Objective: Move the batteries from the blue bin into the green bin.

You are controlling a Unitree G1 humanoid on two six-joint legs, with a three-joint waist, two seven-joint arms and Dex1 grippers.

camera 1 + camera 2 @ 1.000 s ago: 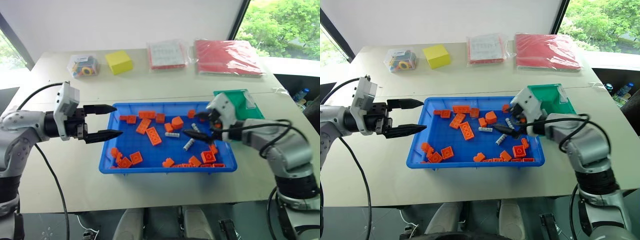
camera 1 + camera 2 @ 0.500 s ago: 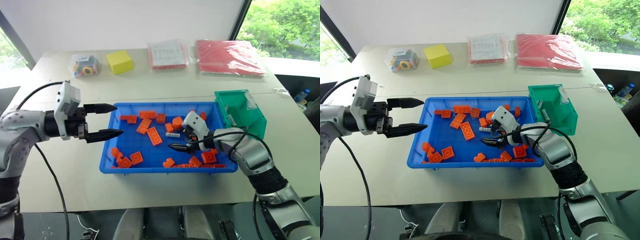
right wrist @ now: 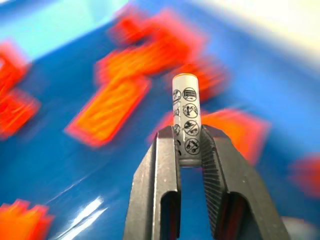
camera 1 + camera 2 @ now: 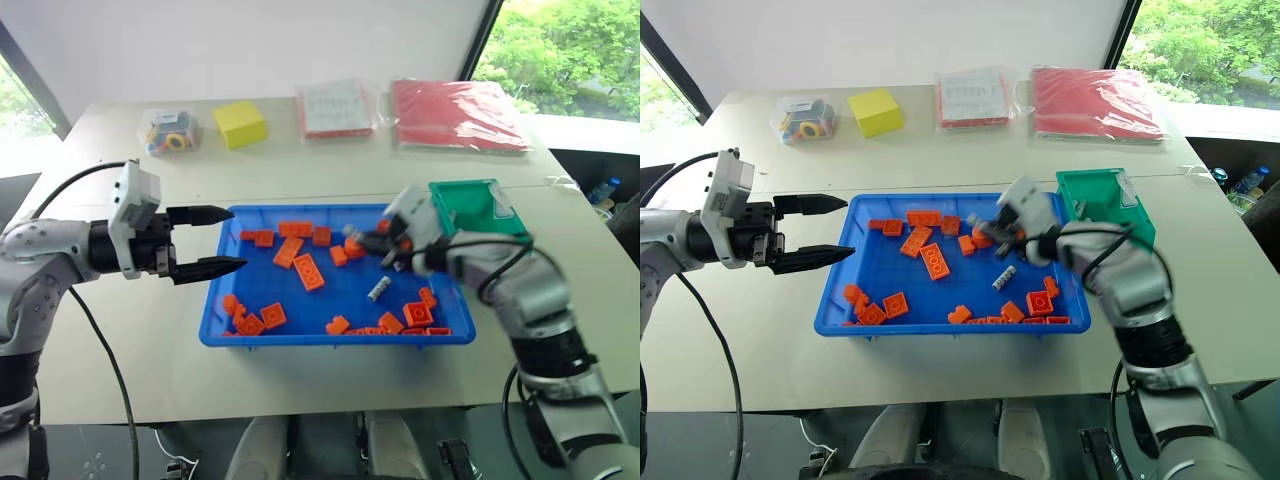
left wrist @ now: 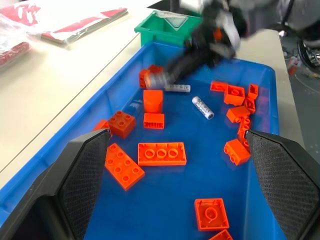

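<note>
Batteries are being cleared from the blue bin point(image 4: 215, 335), the wide tray across the centre of the head views; the green bin point(image 4: 478, 205) sits touching its upper right corner, right of centre in the frame. Right gripper point(image 3: 190, 145) is clamped on one battery point(image 3: 186, 122), which stands out past the fingertips, its long axis running along the fingers and not across them. In the left eye view that gripper point(image 4: 352, 236) is above the tray's upper right part, so the green bin lies just to its right and slightly up the frame, near but not yet under the battery; I judge the coming move to be a short carry that way, then a release over the opening. Left gripper point(image 4: 212, 241) hovers at the tray's left rim with fingers spread and empty, well apart from the green bin, so the right arm is plainly the nearer. Another battery point(image 4: 378, 290) lies loose on the tray floor among orange bricks point(image 4: 308, 272)
</note>
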